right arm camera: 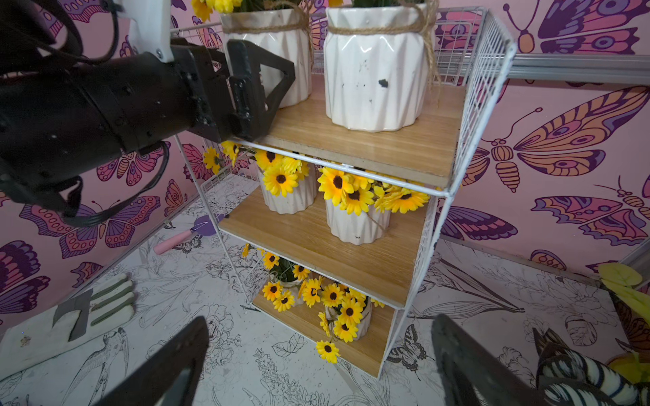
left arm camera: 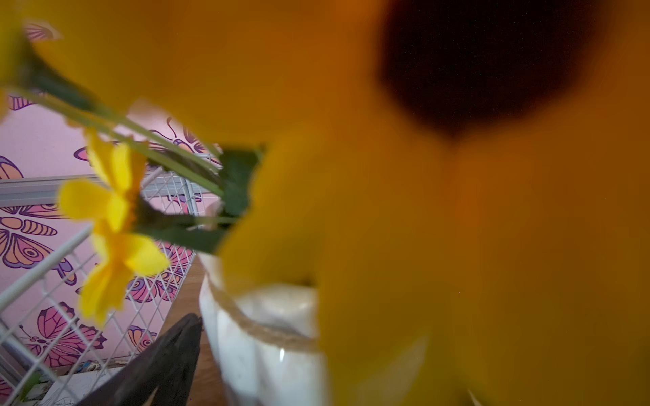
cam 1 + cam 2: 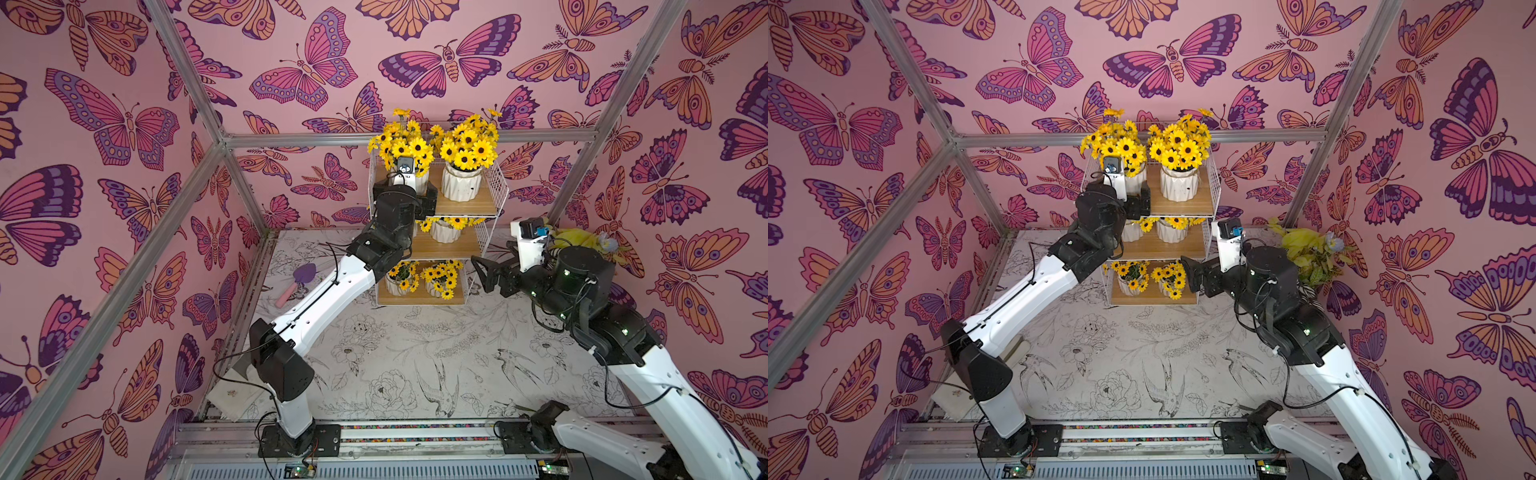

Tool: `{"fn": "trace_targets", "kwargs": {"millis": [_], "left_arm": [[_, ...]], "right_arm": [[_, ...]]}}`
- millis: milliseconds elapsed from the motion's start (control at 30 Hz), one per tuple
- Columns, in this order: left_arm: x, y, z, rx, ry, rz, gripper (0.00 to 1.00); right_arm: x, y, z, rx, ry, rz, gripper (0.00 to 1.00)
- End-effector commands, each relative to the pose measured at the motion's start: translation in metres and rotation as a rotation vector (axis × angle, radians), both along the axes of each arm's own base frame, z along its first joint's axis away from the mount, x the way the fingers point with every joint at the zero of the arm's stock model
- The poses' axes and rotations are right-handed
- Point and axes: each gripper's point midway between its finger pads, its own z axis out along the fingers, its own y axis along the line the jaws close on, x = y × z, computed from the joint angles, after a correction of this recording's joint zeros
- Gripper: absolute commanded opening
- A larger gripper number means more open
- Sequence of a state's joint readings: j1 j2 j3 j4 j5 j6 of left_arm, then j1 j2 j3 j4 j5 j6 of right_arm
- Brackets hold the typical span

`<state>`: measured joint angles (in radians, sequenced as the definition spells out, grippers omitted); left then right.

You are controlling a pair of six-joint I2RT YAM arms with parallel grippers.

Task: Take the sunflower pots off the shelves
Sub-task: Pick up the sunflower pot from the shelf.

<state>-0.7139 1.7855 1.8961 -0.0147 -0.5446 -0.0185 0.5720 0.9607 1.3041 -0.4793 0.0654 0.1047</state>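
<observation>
A blurred bloom [image 2: 387,228] smothers the left wrist view. Left gripper [image 1: 278,75] straddles the top-tier pot [image 3: 403,143], upper centre in a top view; grip unclear. Right gripper [image 1: 316,369] spread, idle. Next, probably: clamp, draw it off the shelves [image 3: 496,187].

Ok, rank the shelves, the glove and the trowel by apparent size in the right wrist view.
1. shelves
2. glove
3. trowel, though it lies farther from the camera, so its real size is unsure.

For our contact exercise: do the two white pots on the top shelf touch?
Apart. The right wrist view shows a plain gap, with the wire grid behind it, between the chipped pot and its neighbour.
</observation>
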Motion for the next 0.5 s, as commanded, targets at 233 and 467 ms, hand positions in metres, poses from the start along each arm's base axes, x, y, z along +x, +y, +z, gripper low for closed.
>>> {"fn": "trace_targets", "kwargs": {"millis": [233,467], "left_arm": [[0.027,-0.002,-0.025,-0.027,0.048,0.025,1.0],[0.036,-0.002,-0.031,-0.047,0.06,0.012,0.93]], "right_arm": [[-0.005,0.005,-0.006,0.014,0.017,0.025,0.99],[-0.004,0.005,-0.01,0.01,0.022,0.024,0.99]]}}
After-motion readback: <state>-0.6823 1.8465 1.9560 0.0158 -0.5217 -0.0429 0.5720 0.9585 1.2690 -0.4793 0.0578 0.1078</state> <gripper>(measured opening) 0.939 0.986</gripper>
